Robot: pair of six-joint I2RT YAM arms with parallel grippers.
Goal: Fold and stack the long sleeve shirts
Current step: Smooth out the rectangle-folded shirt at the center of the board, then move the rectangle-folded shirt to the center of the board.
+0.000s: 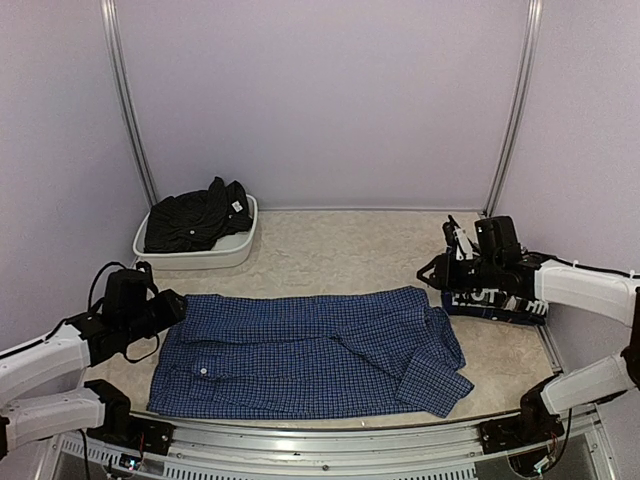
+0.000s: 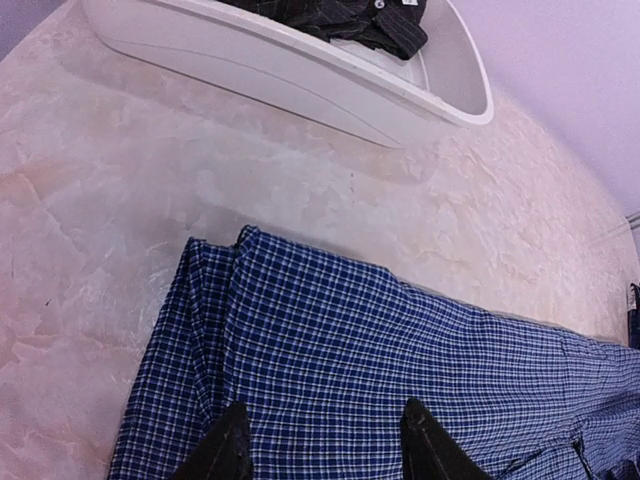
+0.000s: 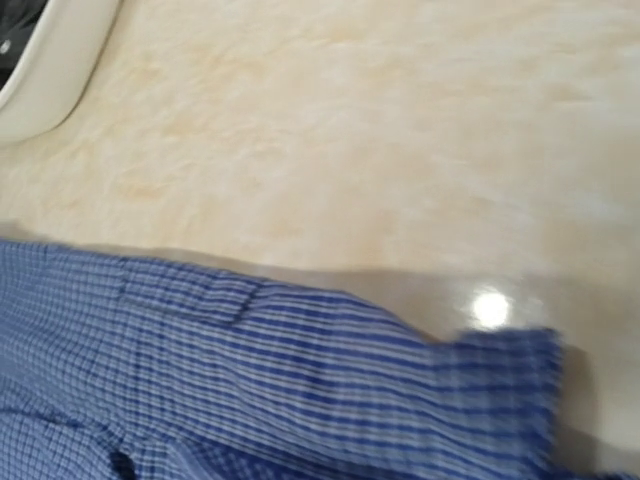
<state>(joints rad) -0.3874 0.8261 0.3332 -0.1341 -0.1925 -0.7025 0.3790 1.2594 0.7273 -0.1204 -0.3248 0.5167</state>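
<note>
Blue shirt (image 1: 310, 350): lies on the table (image 1: 340, 250), stretched side to side across the lower middle of the top view, fine dark check facing up. Its left end sits flat and square. Its right end is rumpled, with a sleeve (image 1: 435, 385) doubled back toward the lower right corner. One white button (image 1: 203, 370) shows near the cloth's lower left.
Left arm (image 1: 50, 360): comes in from the lower left edge of the top view, white links and black joints, ending at the shirt's left end.
Left pincer (image 2: 325, 404): apart. In the left wrist view its two dark fingers (image 2: 225, 450) rise from the bottom edge with checked cloth showing in the gap between them, and nothing is clamped. The shirt's folded left edge runs up the frame just left of them.
Right arm (image 1: 585, 285): enters from the right edge of the top view at mid-height.
Right pincer (image 1: 440, 272): at the shirt's upper right corner, right of centre in the top view. Whether it is apart or together cannot be told. Its own wrist view is blurred and shows no fingers, only blue cloth along the bottom and pale table above, with a glare spot at lower right.
Bin (image 1: 240, 245): white and shallow, on the table at upper left of the top view, well apart from the blue shirt.
Black shirt (image 1: 195, 220): heaped in the bin, unfolded, a small white tag (image 1: 238, 206) on its right side.
Walls (image 1: 320, 100): plain lilac panels behind and beside the table, with two metal rails (image 1: 125, 100) running up the corners.
</note>
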